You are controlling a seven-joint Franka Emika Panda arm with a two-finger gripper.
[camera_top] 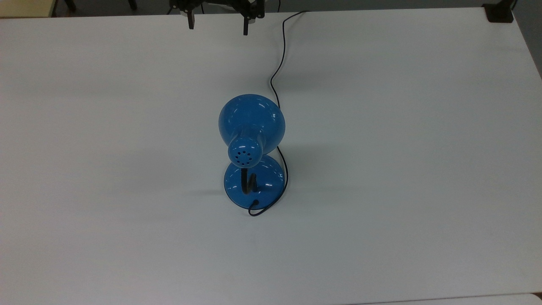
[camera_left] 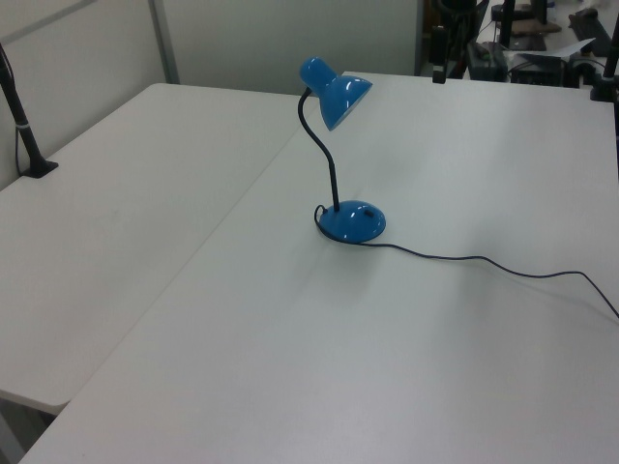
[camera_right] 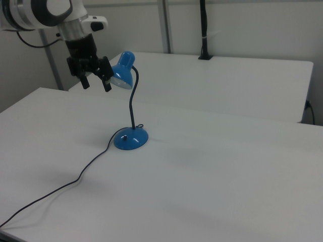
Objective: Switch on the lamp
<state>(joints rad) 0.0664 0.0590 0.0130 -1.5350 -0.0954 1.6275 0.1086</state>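
While the lamp (camera_top: 252, 152) stands upright mid-table (camera_top: 127, 169), its shade faces the far edge in the top view. At that far edge the gripper (camera_top: 217, 23) hangs spread wide, holding nothing, well apart from it.

The lamp (camera_top: 251, 123) in front of me has a glossy, smooth blue shade and base that throw bright highlights, like enamelled metal or hard plastic, with a black ribbed neck (camera_right: 132, 103) and a thin, matt black cord (camera_top: 277, 70). The surface (camera_top: 402, 169) under it is a smooth, matt white. My gripper (camera_right: 96, 79), upper left in the right view, looks dull black, with glossy white arm casing above.
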